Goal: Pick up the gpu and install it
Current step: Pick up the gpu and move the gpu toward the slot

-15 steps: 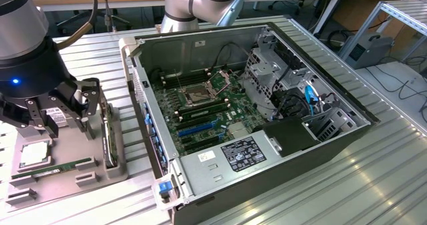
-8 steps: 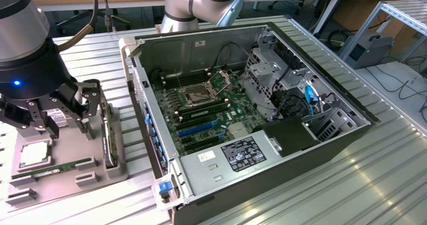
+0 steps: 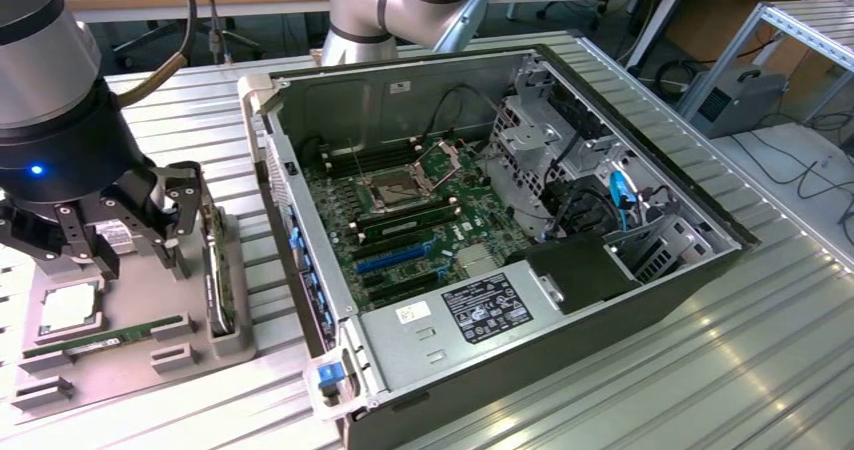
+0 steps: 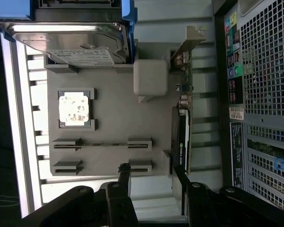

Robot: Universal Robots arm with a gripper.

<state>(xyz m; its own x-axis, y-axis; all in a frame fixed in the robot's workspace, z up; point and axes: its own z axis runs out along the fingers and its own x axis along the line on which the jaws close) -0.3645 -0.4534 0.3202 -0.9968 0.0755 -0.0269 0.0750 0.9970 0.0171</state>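
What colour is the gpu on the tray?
The gpu is black, with a green board and a silvery bracket; the wrist view shows it best.

Arm (image 3: 47, 80) at the exterior view's left, wrist pointing straight down, blue light on. Gripper (image 3: 136, 260) hangs low above tray (image 3: 134, 360), jaws wide apart, nothing btwn them; both black fingers (image 4: 124, 177) point down, approx. parallel.

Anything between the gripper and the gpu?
Nothing visible. The open gripper hangs over the tray with one finger close to the end of the gpu, which stands on edge along the tray's side nearest the case. The hard drive sits at the tray's other end, clear of that gap.
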